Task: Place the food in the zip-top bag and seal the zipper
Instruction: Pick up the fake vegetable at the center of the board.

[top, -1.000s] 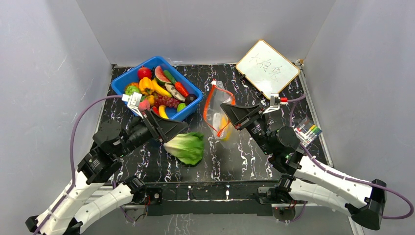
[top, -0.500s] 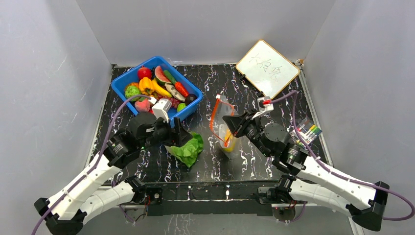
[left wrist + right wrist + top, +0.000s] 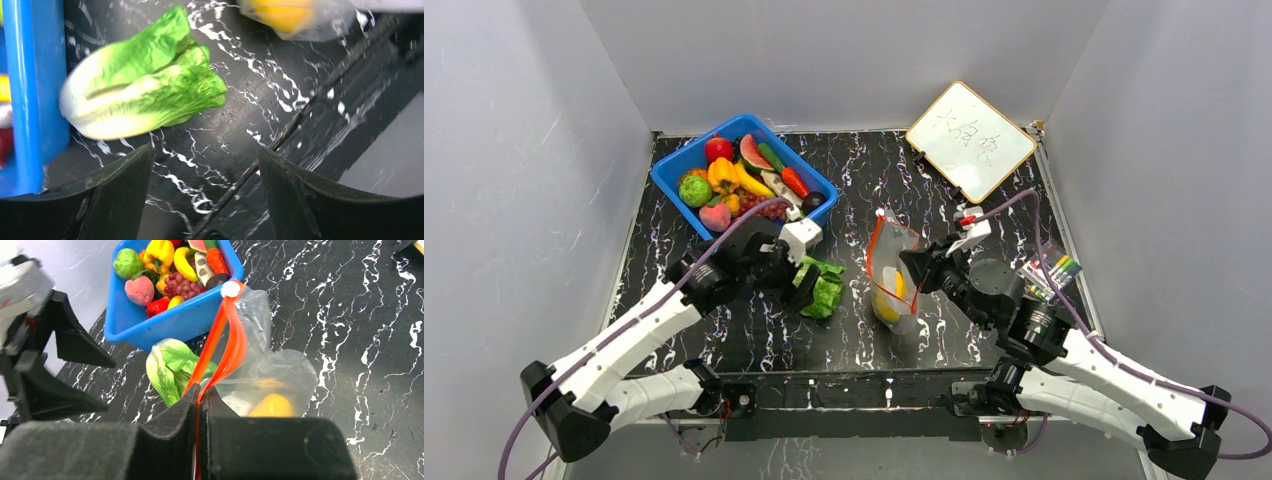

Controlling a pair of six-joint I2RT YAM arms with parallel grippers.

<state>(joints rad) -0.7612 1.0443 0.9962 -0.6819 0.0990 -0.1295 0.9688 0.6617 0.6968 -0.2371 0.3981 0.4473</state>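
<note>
The clear zip-top bag [image 3: 896,280] hangs above the black marble table with yellow food [image 3: 272,405] inside. My right gripper [image 3: 913,267] is shut on its red-orange zipper [image 3: 227,340] and holds the mouth edge up; in the right wrist view the strip runs between the closed jaws [image 3: 198,396]. A green lettuce [image 3: 826,291] lies left of the bag. My left gripper [image 3: 804,278] hangs over its left end. In the left wrist view it [image 3: 205,151] is open with only table between the fingers, and the lettuce [image 3: 145,95] is just beyond the fingertips.
A blue bin [image 3: 669,177] holding several toy fruits and vegetables [image 3: 742,182] stands at the back left, close behind the lettuce. A whiteboard [image 3: 970,139] leans at the back right. A pack of markers [image 3: 1052,270] lies by the right edge.
My left arm has moved lower and turned down over the lettuce, which shifted a little toward the bag. My right gripper has drawn the bag nearer and rightward, still gripping the zipper.
</note>
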